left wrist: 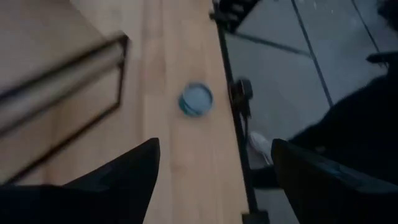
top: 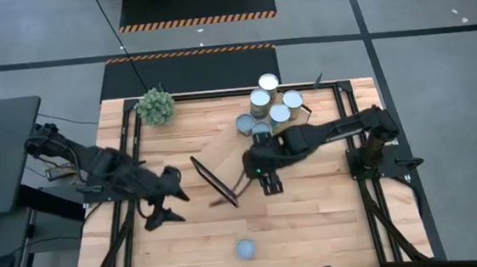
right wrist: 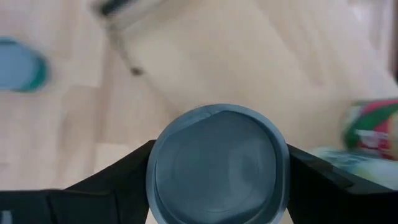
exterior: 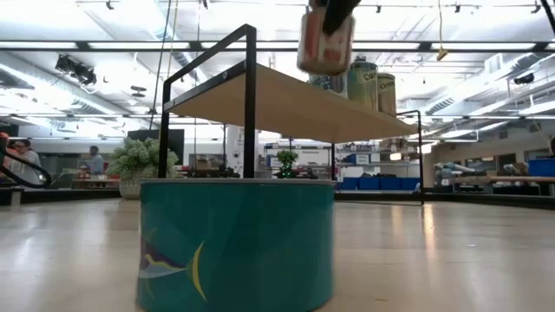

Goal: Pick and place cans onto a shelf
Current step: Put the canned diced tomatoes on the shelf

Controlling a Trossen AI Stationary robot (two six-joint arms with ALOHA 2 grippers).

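Item, light-wood bench (top: pixel 329 203). Item, light-wood shelf with black end frames (top: pixel 217 182), mid-bench. Item, round grey-topped tin (right wrist: pixel 217 165), clamped in my right claw (top: pixel 270 185) above the shelf: lower level, release gently. Left claw (top: pixel 164 204) open, moving near the left edge.

A large industrial hall, a robotics lab or workshop by the look of it. The grey floor (top: pixel 436 41) around the wooden desk (top: pixel 329 203) carries black mats edged in orange-and-black hazard stripes (top: pixel 197 21) at twelve o'clock. The low view looks out on a high ceiling with strip lights (exterior: pixel 104 48) and ducts, blue bins (exterior: pixel 373 183) stacked far off, long workbenches, and people (exterior: pixel 22 156) standing at nine o'clock (too small to describe).
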